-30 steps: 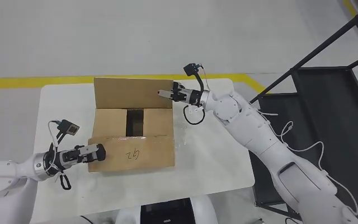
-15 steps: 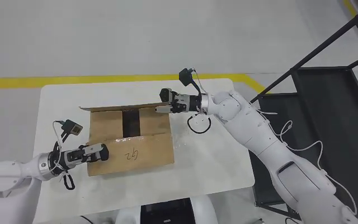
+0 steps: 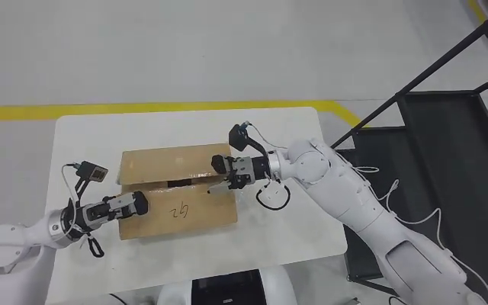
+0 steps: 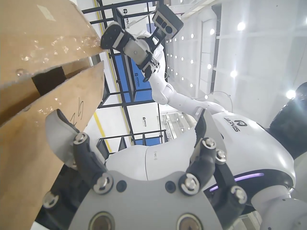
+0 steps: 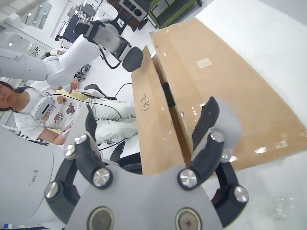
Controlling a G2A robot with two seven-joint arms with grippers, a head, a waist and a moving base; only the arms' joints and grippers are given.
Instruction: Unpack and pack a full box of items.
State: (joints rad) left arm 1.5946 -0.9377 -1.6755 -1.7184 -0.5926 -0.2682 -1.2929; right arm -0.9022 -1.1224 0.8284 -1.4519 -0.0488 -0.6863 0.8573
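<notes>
Two flat flaps nearly close the brown cardboard box [image 3: 179, 191], which lies between the grippers, and a narrow dark slit runs along their seam. Shiny, wrinkled clear tape [image 5: 261, 149] clings to the matte board. The right gripper [image 3: 218, 175] sits over the seam's end, fingers spread wide and gripping nothing, one dark textured pad [image 5: 206, 118] against the far flap [image 3: 171, 162]. The left gripper [image 3: 139, 204] is equally wide and empty, one finger [image 4: 60, 130] against the near flap [image 3: 187, 213], which bears a scrawled mark. A smooth white table [image 3: 282, 221] lies beneath both.
</notes>
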